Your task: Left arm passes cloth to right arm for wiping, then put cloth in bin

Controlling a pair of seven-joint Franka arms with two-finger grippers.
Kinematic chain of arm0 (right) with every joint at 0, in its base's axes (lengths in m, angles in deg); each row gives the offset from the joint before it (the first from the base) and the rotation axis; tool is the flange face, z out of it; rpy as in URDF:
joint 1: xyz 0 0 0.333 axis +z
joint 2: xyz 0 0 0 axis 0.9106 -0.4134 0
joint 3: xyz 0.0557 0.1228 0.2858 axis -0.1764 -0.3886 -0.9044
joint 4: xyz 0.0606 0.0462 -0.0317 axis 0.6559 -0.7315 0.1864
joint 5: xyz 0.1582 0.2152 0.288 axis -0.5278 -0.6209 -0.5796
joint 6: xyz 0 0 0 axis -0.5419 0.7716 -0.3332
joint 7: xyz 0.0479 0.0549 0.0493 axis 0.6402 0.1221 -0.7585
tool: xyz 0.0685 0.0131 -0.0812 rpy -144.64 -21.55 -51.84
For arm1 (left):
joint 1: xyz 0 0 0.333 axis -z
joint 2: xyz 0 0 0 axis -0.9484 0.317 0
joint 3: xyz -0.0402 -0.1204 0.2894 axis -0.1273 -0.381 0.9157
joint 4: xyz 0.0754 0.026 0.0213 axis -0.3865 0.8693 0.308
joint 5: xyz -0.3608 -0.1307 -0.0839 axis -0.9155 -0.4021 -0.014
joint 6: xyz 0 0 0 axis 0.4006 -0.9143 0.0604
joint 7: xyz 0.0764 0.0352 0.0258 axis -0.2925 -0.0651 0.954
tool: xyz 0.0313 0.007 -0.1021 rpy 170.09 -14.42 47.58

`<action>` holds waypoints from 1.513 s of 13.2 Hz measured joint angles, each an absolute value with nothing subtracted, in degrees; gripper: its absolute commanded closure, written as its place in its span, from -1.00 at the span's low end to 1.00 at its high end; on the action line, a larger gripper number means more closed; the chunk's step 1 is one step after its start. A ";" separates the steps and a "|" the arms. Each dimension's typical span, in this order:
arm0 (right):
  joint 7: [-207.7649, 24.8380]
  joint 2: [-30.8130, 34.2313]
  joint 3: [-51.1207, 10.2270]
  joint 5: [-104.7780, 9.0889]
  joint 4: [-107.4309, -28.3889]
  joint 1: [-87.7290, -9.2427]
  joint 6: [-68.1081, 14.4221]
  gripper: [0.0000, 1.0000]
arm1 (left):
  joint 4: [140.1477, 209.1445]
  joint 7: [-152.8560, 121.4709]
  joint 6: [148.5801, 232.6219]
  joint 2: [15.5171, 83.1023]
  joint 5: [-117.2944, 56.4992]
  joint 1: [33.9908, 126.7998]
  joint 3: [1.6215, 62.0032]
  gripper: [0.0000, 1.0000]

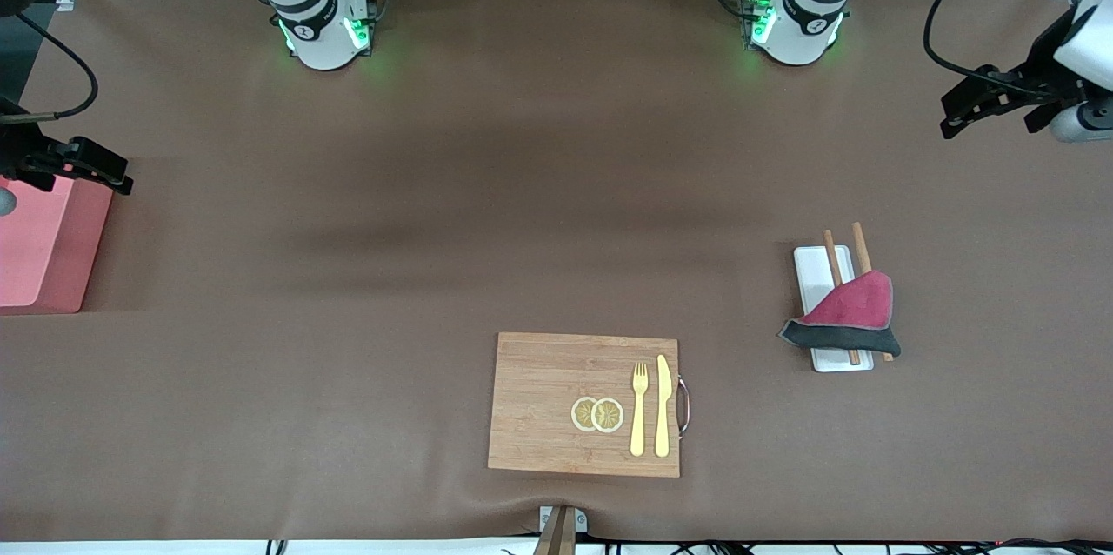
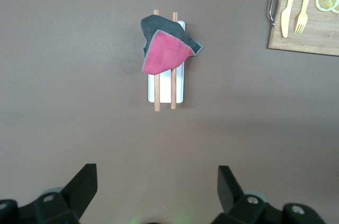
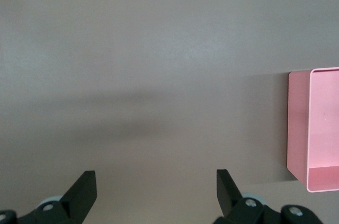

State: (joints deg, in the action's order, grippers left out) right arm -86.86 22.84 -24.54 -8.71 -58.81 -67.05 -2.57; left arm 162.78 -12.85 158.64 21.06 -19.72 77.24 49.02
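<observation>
Nearest the front camera lies one wooden board (image 1: 556, 403) with a metal handle (image 1: 683, 405), close to the table's (image 1: 348, 277) near edge. On it sit two lemon slices (image 1: 597, 414), overlapping, one yellow fork (image 1: 639, 407) and one yellow knife (image 1: 663, 404). No brand, label or writing can be read on any of these.

Toward the left arm's end of the table, farther from the camera than the board, one white tray (image 1: 817, 268) carries two brown chopsticks (image 1: 861, 246). The cloth (image 1: 848, 316), maroon with a dark border, is draped over the near part of tray and chopsticks.

One pink bin (image 1: 43, 250) stands at the table's edge at the right arm's end.

Hanging over that end, high above the table beside the bin, the right gripper (image 1: 104, 172) has its fingers (image 3: 82, 189) spread wide and grips nothing. At the other end, over bare table, the left gripper (image 1: 965, 107) is likewise wide apart, fingers (image 2: 82, 187) empty.
</observation>
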 measured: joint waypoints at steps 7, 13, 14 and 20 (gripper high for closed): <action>-87.36 22.76 -24.54 -8.71 -58.82 -67.32 -2.50 -1.00 | 162.27 -12.90 158.47 21.06 -19.72 76.92 49.32 -1.00; -87.48 22.63 -24.54 -8.71 -58.82 -67.37 -2.47 -1.00 | 162.27 -12.89 157.99 21.98 -19.72 76.93 49.24 -1.00; -87.49 22.61 -24.54 -8.71 -58.82 -67.37 -2.46 -1.00 | 162.28 -12.89 157.98 22.51 -19.72 76.93 49.23 -1.00; -87.52 22.47 -24.54 -8.74 -58.82 -67.38 -2.43 -1.00 | 162.54 -12.86 160.95 27.73 -22.21 76.93 49.18 -1.00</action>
